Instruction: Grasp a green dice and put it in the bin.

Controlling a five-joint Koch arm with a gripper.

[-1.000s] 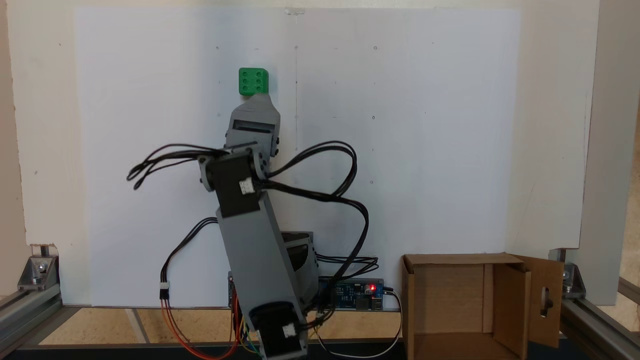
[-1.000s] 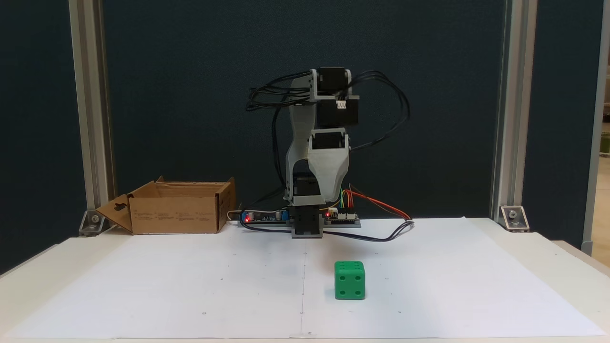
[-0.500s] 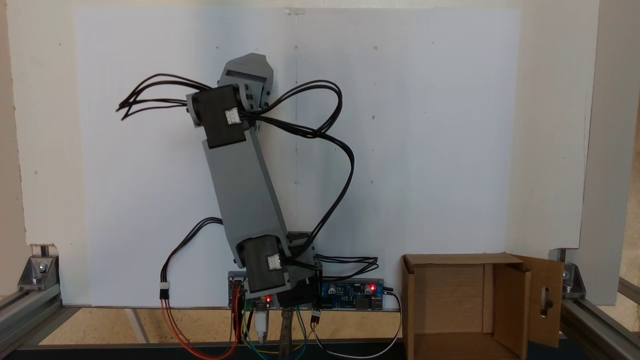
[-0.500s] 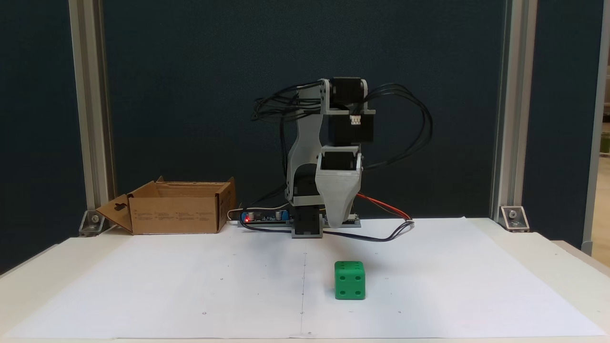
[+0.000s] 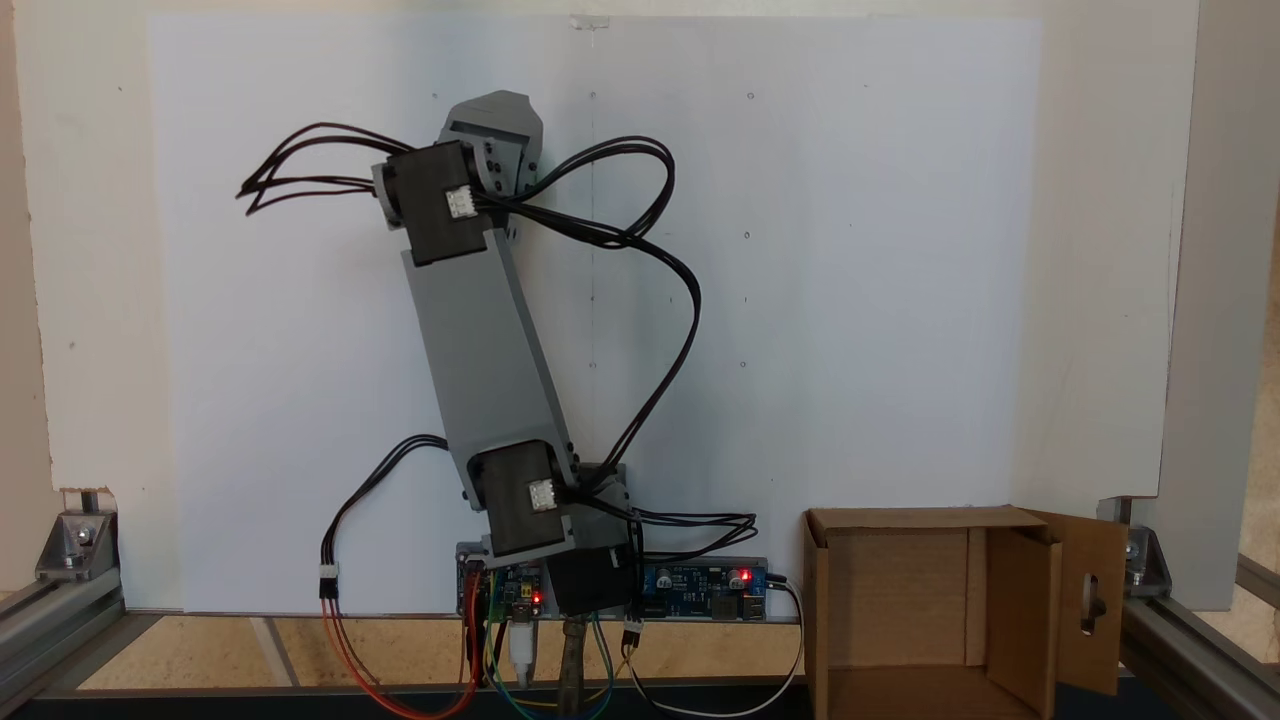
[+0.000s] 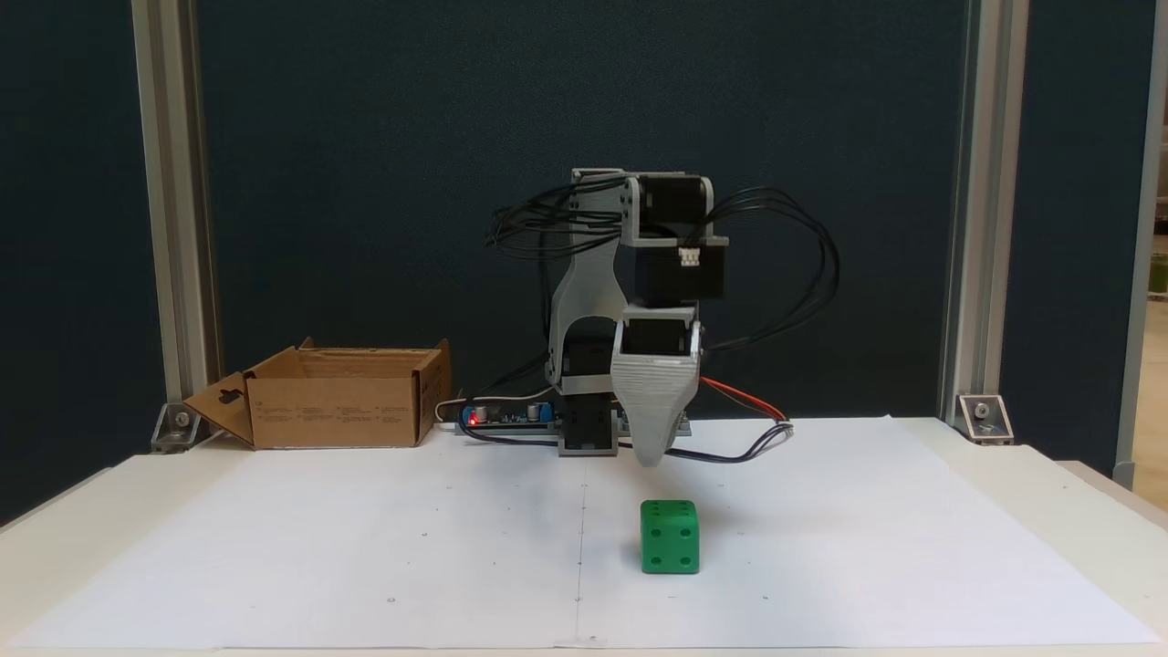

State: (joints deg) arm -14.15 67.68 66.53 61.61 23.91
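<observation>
While bin [image 5: 905,610] sits empty, green dice [image 6: 670,537] on paper [image 6: 365,547]

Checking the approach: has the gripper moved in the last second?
Yes. The gripper has come down and forward, from above the paper behind the dice to just over the green dice.
</observation>
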